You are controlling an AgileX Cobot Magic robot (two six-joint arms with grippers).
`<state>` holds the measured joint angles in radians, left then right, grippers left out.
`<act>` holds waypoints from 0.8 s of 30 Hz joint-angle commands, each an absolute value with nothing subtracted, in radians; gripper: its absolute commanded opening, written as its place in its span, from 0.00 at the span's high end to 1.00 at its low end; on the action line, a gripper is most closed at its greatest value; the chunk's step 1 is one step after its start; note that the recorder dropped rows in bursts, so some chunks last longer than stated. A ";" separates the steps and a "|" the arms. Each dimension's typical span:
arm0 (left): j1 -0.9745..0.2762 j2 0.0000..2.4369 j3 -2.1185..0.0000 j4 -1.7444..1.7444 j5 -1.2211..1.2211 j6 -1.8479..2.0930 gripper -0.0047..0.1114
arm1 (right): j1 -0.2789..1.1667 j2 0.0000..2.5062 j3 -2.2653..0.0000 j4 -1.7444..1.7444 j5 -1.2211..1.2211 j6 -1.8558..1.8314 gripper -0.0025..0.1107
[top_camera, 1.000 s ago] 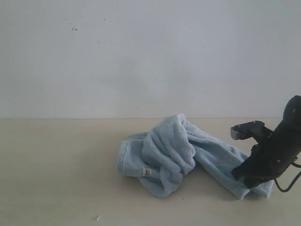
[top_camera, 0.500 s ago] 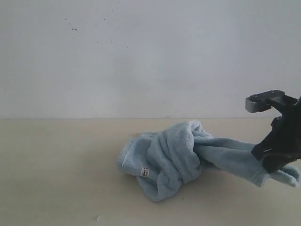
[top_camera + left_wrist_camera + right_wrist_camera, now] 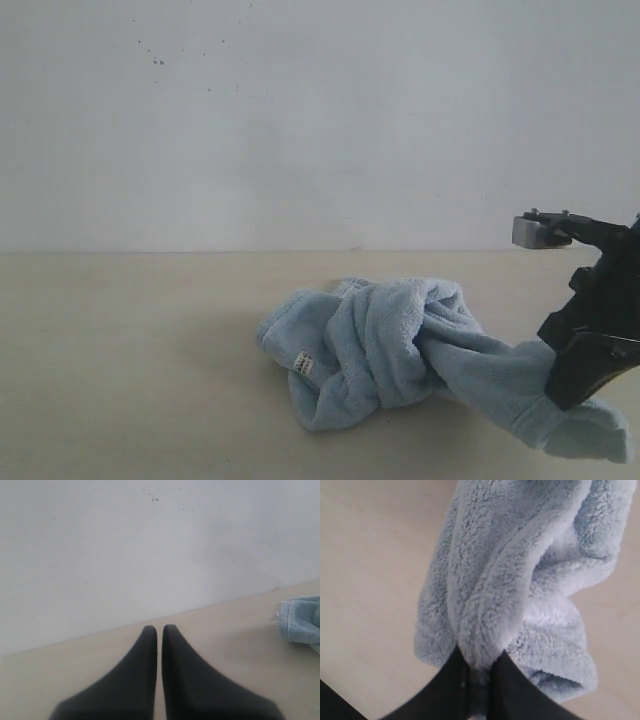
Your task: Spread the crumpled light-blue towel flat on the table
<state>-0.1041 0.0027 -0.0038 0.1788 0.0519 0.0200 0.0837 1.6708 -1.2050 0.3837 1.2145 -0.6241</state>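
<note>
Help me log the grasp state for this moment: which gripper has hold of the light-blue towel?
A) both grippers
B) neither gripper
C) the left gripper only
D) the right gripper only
D: the right gripper is pinched on a fold of the towel, while the left gripper is shut on nothing above the bare table, apart from the towel.

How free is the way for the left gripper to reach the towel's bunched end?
Probably free: only table surface shows between the left gripper and the towel. Its jaws are shut and would need opening. The right gripper holds the far end.
</note>
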 commanded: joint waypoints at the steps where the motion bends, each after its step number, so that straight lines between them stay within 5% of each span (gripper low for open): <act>1: -0.103 0.000 0.000 0.171 0.053 0.025 0.92 | 0.080 1.681 -1.191 0.390 1.221 -0.627 0.82; 5: -0.103 0.000 0.000 0.171 0.053 0.025 0.92 | 0.080 1.687 -1.117 0.389 1.143 -0.627 0.51; 24: -0.103 0.000 0.000 0.171 0.053 0.025 0.92 | 0.082 1.687 -0.866 0.529 0.850 -0.719 0.51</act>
<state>-0.1041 0.0027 -0.0038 0.1788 0.0519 0.0200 0.0837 1.6886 -0.8758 0.5196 0.8834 -0.7032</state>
